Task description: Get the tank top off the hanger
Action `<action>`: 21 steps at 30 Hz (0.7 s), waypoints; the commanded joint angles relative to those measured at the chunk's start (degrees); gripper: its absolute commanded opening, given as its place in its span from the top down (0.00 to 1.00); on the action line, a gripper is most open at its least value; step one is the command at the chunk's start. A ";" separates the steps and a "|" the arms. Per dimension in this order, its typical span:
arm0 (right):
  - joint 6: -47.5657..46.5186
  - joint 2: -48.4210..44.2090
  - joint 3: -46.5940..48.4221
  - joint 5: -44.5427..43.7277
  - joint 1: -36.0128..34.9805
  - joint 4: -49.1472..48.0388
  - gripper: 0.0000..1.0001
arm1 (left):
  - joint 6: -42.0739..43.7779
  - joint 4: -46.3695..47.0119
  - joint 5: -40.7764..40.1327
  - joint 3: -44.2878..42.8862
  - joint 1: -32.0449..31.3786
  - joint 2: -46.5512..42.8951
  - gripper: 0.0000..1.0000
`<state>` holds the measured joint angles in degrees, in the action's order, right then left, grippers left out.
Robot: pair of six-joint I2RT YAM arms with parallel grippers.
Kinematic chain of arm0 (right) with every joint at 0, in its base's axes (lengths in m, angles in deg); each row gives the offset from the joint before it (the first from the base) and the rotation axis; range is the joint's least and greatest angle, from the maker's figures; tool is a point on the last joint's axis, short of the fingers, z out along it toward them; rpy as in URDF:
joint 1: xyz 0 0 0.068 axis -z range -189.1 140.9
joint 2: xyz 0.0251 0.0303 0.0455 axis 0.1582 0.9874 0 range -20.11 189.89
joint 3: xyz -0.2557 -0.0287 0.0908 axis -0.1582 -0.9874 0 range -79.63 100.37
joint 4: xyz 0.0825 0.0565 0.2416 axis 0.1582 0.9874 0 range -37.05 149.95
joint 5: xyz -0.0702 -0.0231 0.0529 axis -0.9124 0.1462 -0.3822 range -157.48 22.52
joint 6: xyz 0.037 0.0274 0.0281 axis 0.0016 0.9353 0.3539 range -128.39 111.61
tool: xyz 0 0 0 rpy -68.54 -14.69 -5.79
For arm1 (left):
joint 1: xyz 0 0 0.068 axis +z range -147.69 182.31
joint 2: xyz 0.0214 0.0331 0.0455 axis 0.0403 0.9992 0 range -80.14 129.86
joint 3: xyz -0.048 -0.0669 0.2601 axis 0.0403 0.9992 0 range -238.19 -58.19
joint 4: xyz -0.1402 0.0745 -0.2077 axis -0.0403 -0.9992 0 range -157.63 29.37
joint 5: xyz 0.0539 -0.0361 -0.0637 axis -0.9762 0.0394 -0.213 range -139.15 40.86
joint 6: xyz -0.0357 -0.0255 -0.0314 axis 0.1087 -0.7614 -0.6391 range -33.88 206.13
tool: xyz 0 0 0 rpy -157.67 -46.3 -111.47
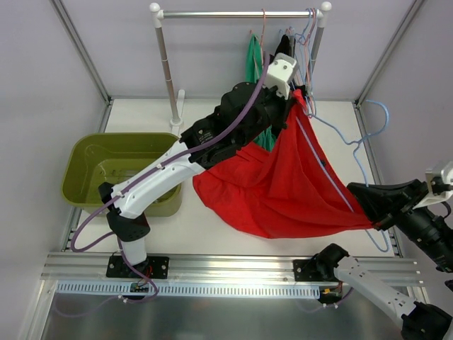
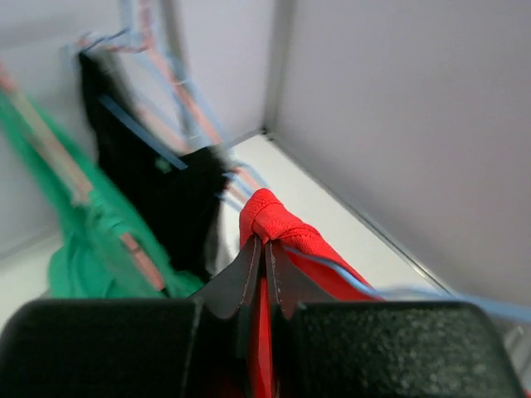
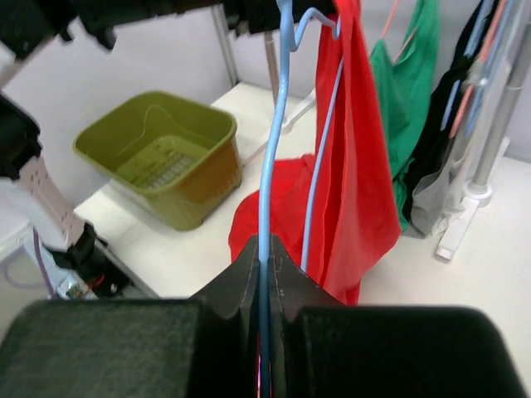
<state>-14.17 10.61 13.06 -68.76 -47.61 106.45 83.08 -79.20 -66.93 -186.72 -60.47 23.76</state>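
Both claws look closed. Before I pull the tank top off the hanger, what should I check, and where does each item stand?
1. Left claw shut on the strap of the red tank top: ok.
2. Right claw shut on the blue hanger: ok.
3. Strap free of the hanger: not ok, blue wire runs under it.
4. Clear of the green garment and black garment hanging just behind: cannot tell.
5. Green bin open to receive the top: ok.

Olive bin [image 1: 124, 137] left; green top [image 1: 253, 60], black garment [image 2: 174, 199] on rack [image 1: 241, 13].
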 commanded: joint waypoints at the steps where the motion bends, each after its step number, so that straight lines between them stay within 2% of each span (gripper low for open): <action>1: -4.76 -3.37 -1.89 9.43 -0.17 -0.24 1.00 | -8.60 2.92 -16.93 2.83 3.97 -3.96 1.00; 4: -4.59 -7.33 -4.43 11.91 -0.17 -2.59 1.00 | -17.13 2.84 -13.00 10.91 9.76 -8.79 1.00; 7: -4.59 -9.98 -4.62 10.86 -0.17 -3.31 1.00 | -19.54 3.10 -5.97 15.67 12.59 -11.08 1.00; 10: -4.50 -10.85 -8.37 10.86 -0.26 -7.85 1.00 | -17.96 3.19 5.70 16.03 13.39 -10.30 1.00; 11: -4.50 -11.81 -10.49 11.03 -0.26 -10.23 1.00 | -17.78 3.27 12.96 16.38 13.39 -10.12 1.00; 15: -4.85 -13.49 -21.91 6.74 -0.26 -28.74 1.00 | -19.10 7.92 24.86 24.97 12.08 -13.97 1.00; 17: -6.95 -13.23 -27.17 4.72 -0.17 -35.44 1.00 | -18.92 13.17 29.62 32.97 10.41 -18.17 1.00; 18: -7.57 -12.71 -29.12 4.88 -0.26 -44.09 0.99 | -18.84 14.95 34.87 35.69 9.71 -19.68 1.00; 20: -9.15 -11.39 -34.64 7.24 -0.17 -54.06 1.00 | -18.49 18.46 39.91 42.46 7.86 -23.10 1.00; 21: -9.60 -8.95 -35.89 8.21 -0.17 -64.12 1.00 | -18.14 20.57 43.32 44.49 5.68 -24.08 1.00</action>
<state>-20.45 -1.85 -19.55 -61.57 -47.61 72.59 65.50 -69.34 -38.62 -146.72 -50.83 5.46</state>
